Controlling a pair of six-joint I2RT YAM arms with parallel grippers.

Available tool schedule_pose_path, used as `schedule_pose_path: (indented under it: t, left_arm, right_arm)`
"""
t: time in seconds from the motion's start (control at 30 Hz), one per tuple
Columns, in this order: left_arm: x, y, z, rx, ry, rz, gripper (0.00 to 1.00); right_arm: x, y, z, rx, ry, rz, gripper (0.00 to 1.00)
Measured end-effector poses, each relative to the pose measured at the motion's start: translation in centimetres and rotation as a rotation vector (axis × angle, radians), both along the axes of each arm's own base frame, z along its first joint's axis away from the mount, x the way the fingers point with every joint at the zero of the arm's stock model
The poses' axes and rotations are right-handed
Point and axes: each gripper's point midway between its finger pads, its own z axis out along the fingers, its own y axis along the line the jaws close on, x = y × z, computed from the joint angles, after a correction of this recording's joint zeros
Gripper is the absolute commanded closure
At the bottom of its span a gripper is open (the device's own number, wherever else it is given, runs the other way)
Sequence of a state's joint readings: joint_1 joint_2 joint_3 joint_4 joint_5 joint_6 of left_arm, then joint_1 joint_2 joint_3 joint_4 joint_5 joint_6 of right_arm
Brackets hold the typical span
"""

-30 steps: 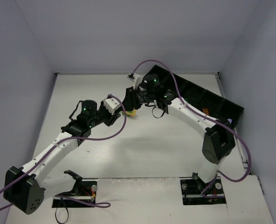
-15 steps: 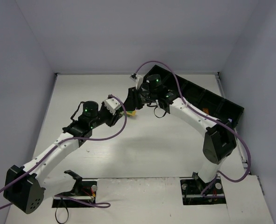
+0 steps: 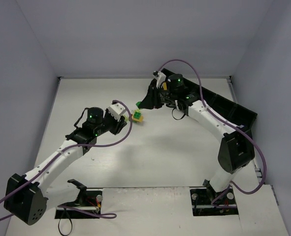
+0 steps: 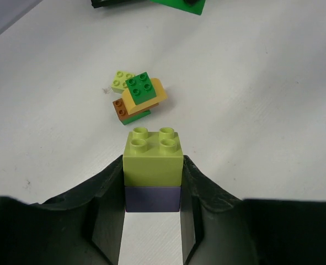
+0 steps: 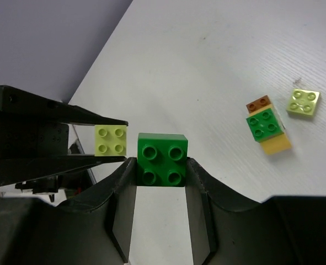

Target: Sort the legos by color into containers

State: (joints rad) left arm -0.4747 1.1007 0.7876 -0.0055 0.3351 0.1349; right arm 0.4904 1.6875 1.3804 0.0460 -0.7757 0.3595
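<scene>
Left gripper (image 4: pixel 153 172) is pinched on a lime-on-lilac stack (image 4: pixel 153 165) — it sits square between my fingertips, lime on top, studs up. Just ahead, in the middle, a small pile (image 4: pixel 140 99) lies on the table (image 4: pixel 273 110): dark green on yellow, orange-brown at one edge, with a loose lime brick (image 4: pixel 121 81) just beside it. Right gripper (image 5: pixel 161 165) is clamped on a dark green brick (image 5: pixel 163 157) — gripped on both sides, apart from the pile
</scene>
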Motion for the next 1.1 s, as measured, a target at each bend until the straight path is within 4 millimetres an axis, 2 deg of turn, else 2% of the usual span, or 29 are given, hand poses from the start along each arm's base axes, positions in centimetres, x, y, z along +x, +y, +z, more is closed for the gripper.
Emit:
schedule_pose_path:
  t: [0.17, 0.23, 0.33, 0.4, 0.43, 0.57, 0.67, 0.7, 0.73, 0.77, 0.8, 0.83, 0.87, 0.9, 0.97, 1.1]
  left_arm:
    - [0.0, 0.0, 0.0, -0.008, 0.008, 0.005, 1.0]
    - [-0.1, 0.0, 0.1, -0.01, 0.008, 0.005, 1.0]
    - [-0.3, 0.1, 0.5, -0.016, -0.001, 0.005, 1.0]
    - [-0.5, 0.2, 1.0, -0.022, -0.012, 0.004, 1.0]
    - [-0.6, 0.2, 1.2, -0.026, -0.017, 0.002, 1.0]
    - [-1.2, 0.3, 2.4, -0.044, -0.045, -0.009, 1.0]
    - [-1.8, 0.4, 2.9, -0.05, -0.05, -0.022, 1.0]
    - [-2.0, 0.4, 3.0, -0.051, -0.05, -0.026, 1.0]
    - [-2.2, 0.4, 3.0, -0.051, -0.048, -0.028, 1.0]
    - [-2.5, 0.4, 3.1, -0.052, -0.045, -0.036, 1.0]
    - [-2.5, 0.4, 3.1, -0.053, -0.044, -0.038, 1.0]
    - [-2.7, 0.3, 3.0, -0.054, -0.041, -0.044, 1.0]
    - [-2.7, 0.3, 3.1, -0.056, -0.04, -0.049, 1.0]
    - [-2.8, 0.2, 3.1, -0.057, -0.039, -0.053, 1.0]
    - [-2.9, 0.1, 3.1, -0.06, -0.037, -0.061, 1.0]
    - [-3.1, -0.1, 3.1, -0.062, -0.038, -0.08, 1.0]
  right_arm:
    - [1.4, -1.9, -0.9, -0.065, -0.033, -0.101, 1.0]
    - [3.3, -3.9, -1.4, -0.129, -0.062, -0.217, 1.0]
    - [7.1, -8.9, -2.4, -0.245, -0.098, -0.465, 1.0]
    - [9.3, -13.2, -3.4, -0.331, -0.106, -0.642, 0.96]
    - [10.1, -15.5, -3.9, -0.373, -0.106, -0.724, 0.89]
    - [12.1, -23.2, -5.2, -0.51, -0.1, -0.986, 0.87]
    - [13.0, -26.5, -7.4, -0.587, -0.062, -1.089, 0.85]
    - [13.3, -27.6, -8.7, -0.617, -0.037, -1.119, 0.77]
    - [13.6, -29.4, -11.9, -0.679, 0.022, -1.155, 0.63]
    - [13.5, -29.5, -12.0, -0.681, 0.024, -1.156, 0.63]
    - [13.8, -30.4, -13.9, -0.721, 0.063, -1.168, 0.55]
    - [13.8, -30.4, -14.0, -0.723, 0.065, -1.169, 0.47]
    - [14.0, -30.8, -14.7, -0.736, 0.079, -1.174, 0.47]
    - [14.1, -30.9, -15.1, -0.737, 0.089, -1.179, 0.41]
    - [14.2, -31.1, -15.5, -0.744, 0.099, -1.18, 0.36]
    - [14.6, -30.9, -14.9, -0.729, 0.09, -1.166, 0.35]
